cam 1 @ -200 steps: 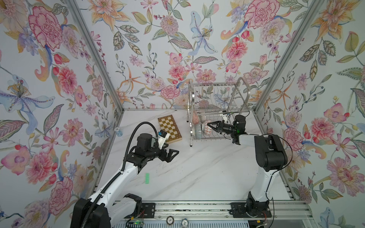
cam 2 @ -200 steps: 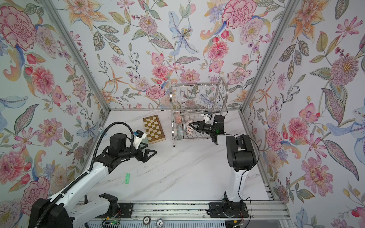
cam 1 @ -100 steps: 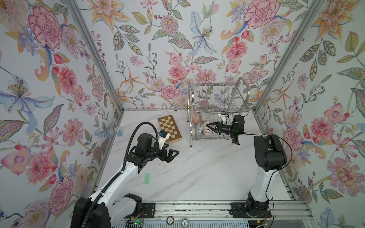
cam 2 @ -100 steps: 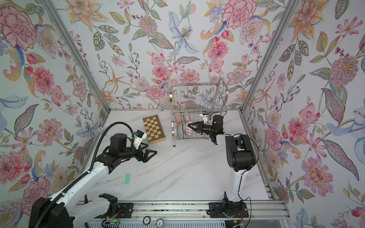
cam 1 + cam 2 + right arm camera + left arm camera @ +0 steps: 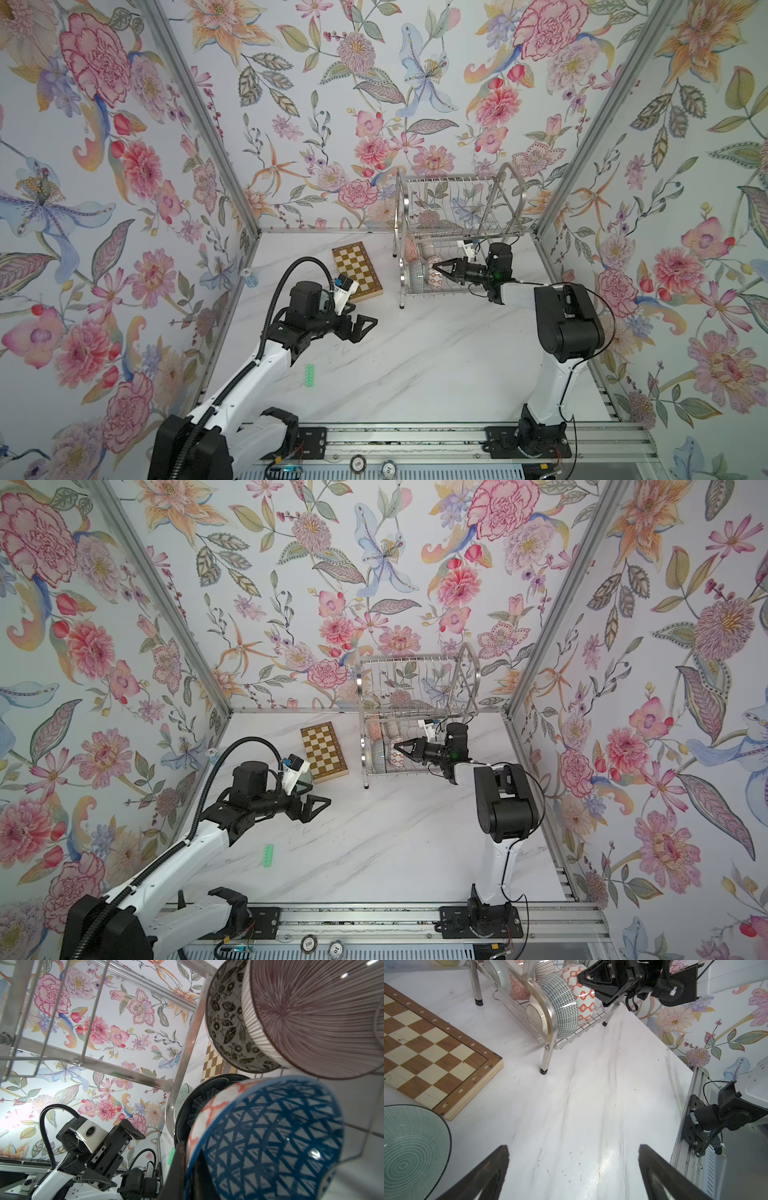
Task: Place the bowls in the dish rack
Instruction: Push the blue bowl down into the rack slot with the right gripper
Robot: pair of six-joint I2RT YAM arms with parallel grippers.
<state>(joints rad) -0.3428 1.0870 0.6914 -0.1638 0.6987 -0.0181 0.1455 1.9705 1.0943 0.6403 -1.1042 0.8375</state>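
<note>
Right of centre in a top view, the right gripper (image 5: 436, 269) pinches the blue-triangle bowl (image 5: 270, 1136) inside the dish rack (image 5: 399, 216), release likely next; the left gripper (image 5: 365, 330) gapes empty.

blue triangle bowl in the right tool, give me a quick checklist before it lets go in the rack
1. Grip: right tool shut on the rim of the blue triangle-patterned ceramic bowl: ok.
2. Place: that bowl is within the lower tier of the shiny steel wire dish rack: ok.
3. Seating: bowl resting on the shelf wires: cannot tell.
4. Gap to the neighbouring dark-dashed white bowl: cannot tell.
5. Other arm: left tool open over the white marble table, apart from the rack: ok.
6. All loaded: not ok, the pale mint green round bowl sits on the table.
</note>
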